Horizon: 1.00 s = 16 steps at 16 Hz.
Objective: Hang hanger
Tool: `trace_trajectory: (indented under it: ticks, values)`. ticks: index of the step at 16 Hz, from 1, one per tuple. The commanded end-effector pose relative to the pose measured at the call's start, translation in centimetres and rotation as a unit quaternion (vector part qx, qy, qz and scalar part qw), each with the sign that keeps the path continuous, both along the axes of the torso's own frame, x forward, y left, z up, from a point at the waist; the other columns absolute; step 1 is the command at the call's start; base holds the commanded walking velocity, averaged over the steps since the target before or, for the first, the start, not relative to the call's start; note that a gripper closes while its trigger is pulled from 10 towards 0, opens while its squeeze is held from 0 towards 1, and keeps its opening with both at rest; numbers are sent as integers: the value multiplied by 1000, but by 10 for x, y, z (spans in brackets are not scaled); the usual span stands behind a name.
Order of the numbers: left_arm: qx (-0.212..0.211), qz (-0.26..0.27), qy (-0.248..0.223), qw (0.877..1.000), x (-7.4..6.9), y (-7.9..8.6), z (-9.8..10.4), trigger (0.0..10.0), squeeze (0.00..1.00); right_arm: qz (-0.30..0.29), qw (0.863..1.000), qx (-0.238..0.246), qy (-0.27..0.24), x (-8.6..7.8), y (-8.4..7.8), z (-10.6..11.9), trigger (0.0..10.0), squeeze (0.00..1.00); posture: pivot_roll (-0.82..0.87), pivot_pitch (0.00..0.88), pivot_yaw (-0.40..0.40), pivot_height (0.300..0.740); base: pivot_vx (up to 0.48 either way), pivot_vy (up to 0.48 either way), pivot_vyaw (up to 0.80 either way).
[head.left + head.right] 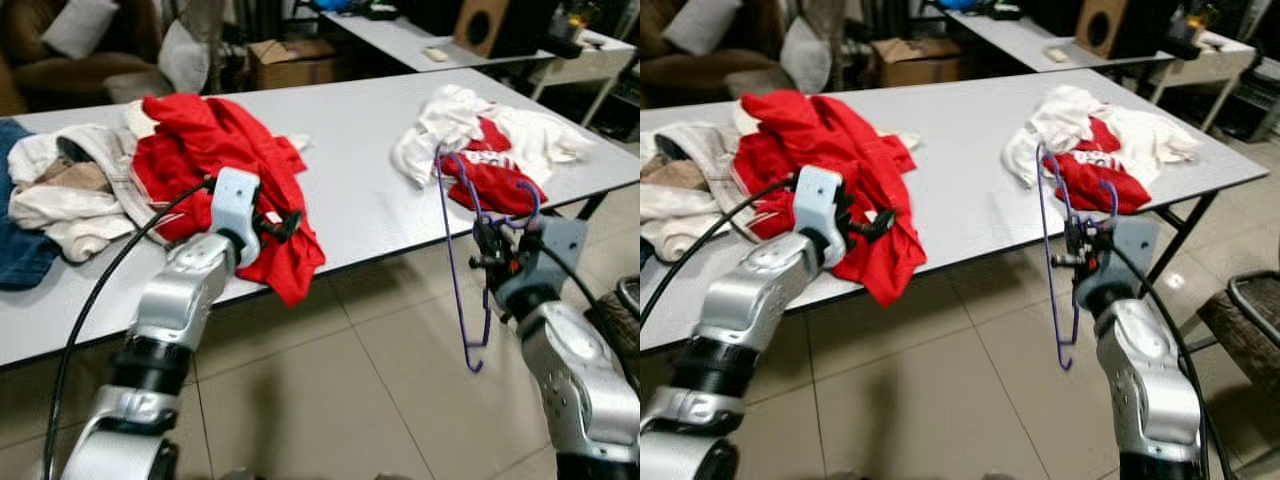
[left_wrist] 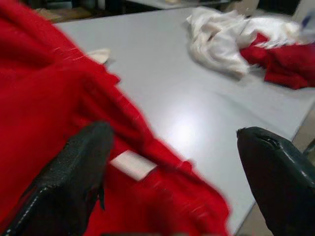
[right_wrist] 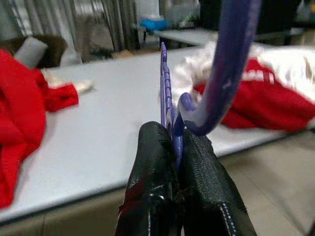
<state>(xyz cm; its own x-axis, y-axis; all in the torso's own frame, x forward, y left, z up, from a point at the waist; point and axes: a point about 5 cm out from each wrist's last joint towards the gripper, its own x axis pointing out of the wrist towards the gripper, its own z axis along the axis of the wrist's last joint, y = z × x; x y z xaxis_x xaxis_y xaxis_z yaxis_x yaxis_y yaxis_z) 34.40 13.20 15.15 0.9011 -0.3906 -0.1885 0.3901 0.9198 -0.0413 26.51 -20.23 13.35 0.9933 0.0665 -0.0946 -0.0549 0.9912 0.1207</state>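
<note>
A thin purple hanger (image 1: 458,262) hangs upright off the table's front right edge, and my right gripper (image 1: 487,243) is shut on it near its hook (image 3: 216,93). My left gripper (image 1: 283,222) is open over the red garment (image 1: 222,170) that lies on the grey table (image 1: 350,170) and droops over its front edge. The left fingers (image 2: 74,182) straddle the red cloth and its white label (image 2: 132,164). I cannot tell whether they touch it.
A white and red clothes pile (image 1: 480,145) lies at the table's right end. Beige and white clothes (image 1: 70,190) and blue jeans (image 1: 18,250) lie at the left. A cardboard box (image 1: 292,60), a second table (image 1: 400,38) and a sofa stand behind. The floor is tiled.
</note>
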Motion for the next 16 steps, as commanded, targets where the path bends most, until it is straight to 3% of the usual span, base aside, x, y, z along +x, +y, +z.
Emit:
trace_trajectory:
  ticks: [1,4,5,6,8,10,13,16]
  values:
    - [-18,1,-27,999,1,-3,4,10000,0,7,1000,-25,-5,-1,2,6,10000,0,-179,0,-23,740,0,0,0]
    - [-22,32,-63,997,-6,7,2,10000,0,45,999,-31,-2,-1,16,7,10000,0,-190,0,-21,740,0,0,0]
    - [-2,60,-58,997,-21,21,-7,10000,0,77,993,-90,-8,-1,26,7,10000,0,-178,0,-41,740,0,0,0]
    - [3,69,-69,995,-31,25,-9,10000,0,83,990,-114,-16,0,29,8,10000,0,-171,0,-50,740,0,-480,800]
    - [-3,87,-83,993,-39,22,-13,10000,0,71,987,-142,-36,7,26,15,10000,0,-162,0,-67,740,0,-480,800]
    - [-1,101,-78,992,-43,18,-20,10000,0,48,979,-192,-50,13,13,19,10000,0,-153,0,-84,740,0,-480,800]
    - [-1,117,-77,990,-46,14,-22,10000,0,57,978,-191,-57,16,5,23,10000,0,-145,0,-93,740,0,-480,431]
    - [10,104,-83,991,-45,10,-21,10000,0,44,990,-128,-28,13,9,15,10000,0,-151,0,-90,740,0,-320,0]
